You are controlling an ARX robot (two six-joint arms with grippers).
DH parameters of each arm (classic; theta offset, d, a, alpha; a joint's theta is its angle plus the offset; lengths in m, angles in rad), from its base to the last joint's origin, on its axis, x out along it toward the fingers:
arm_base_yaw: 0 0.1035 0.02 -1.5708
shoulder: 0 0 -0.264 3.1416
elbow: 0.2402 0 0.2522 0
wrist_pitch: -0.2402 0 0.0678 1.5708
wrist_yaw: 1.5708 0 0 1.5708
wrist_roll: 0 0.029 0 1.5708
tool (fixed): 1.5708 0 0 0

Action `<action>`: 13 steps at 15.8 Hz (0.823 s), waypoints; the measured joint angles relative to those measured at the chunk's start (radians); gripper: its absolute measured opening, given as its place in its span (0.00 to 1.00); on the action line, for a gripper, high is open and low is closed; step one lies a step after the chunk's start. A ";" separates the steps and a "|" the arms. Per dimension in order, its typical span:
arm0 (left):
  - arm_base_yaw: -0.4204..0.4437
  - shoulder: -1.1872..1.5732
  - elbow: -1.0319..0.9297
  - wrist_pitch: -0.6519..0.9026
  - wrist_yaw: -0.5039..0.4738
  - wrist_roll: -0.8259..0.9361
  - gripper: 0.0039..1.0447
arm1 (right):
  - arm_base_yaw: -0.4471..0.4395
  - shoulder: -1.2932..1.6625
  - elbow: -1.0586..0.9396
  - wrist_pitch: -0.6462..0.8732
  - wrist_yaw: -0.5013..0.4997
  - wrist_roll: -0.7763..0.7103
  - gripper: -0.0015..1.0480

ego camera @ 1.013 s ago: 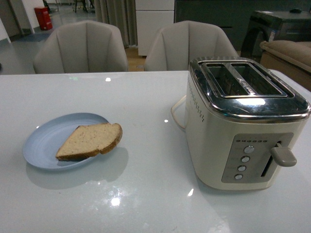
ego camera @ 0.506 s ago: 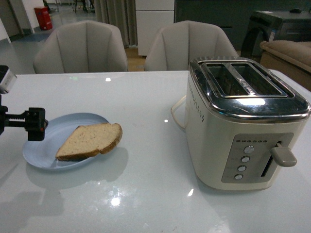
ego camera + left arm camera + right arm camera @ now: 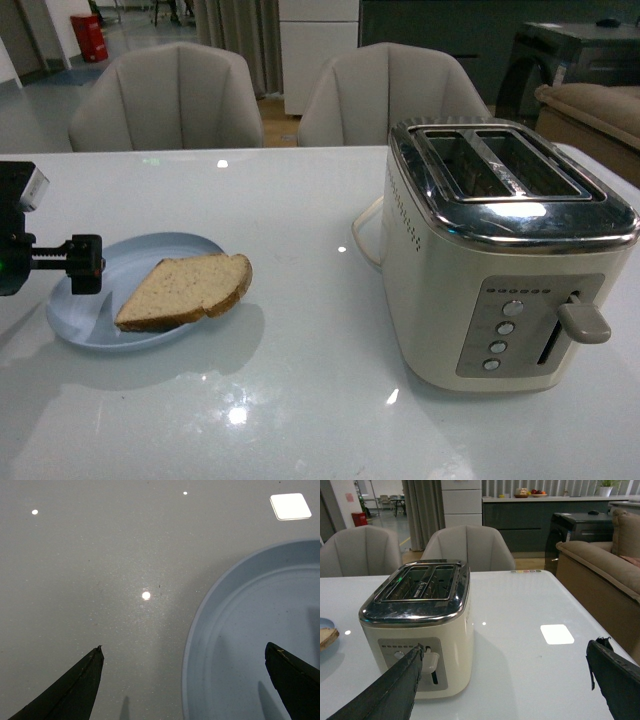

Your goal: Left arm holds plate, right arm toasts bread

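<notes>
1. On the worktop's (image 3: 300,400) left side, the pale blue plate (image 3: 150,250) sits flat with the bread (image 3: 185,290) lying on it. The bread's rounded end overhangs the rim on the toaster side.
2. Left end effector (image 3: 84,265) is at the plate's outer rim, jaws spread wide and empty. The wrist view shows one jaw over the plate's ridged inside and the other over bare worktop, so the rim runs between them. Can't tell whether either jaw touches anything.
3. Toaster (image 3: 500,260) – cream body, chrome top – stands on the right, well apart from the plate. Both slots look empty, and the lever (image 3: 583,320) is on the end facing the robot.
4. Right end effector (image 3: 505,650) shows only in its own wrist view – jaws wide apart, nothing held. It looks at the toaster's lever end and stands apart from the toaster.
</notes>
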 joint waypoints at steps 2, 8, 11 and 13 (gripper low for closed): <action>0.005 0.033 0.000 0.013 0.025 0.006 0.94 | 0.000 0.000 0.000 0.000 0.000 0.000 0.94; 0.023 0.072 0.013 0.046 0.068 -0.002 0.67 | 0.000 0.000 0.000 0.000 0.000 0.000 0.94; 0.025 0.093 0.034 0.055 0.066 -0.010 0.37 | 0.000 0.000 0.000 0.000 0.000 0.000 0.94; 0.022 0.097 0.039 0.071 0.062 -0.031 0.17 | 0.000 0.000 0.000 0.000 0.000 0.000 0.94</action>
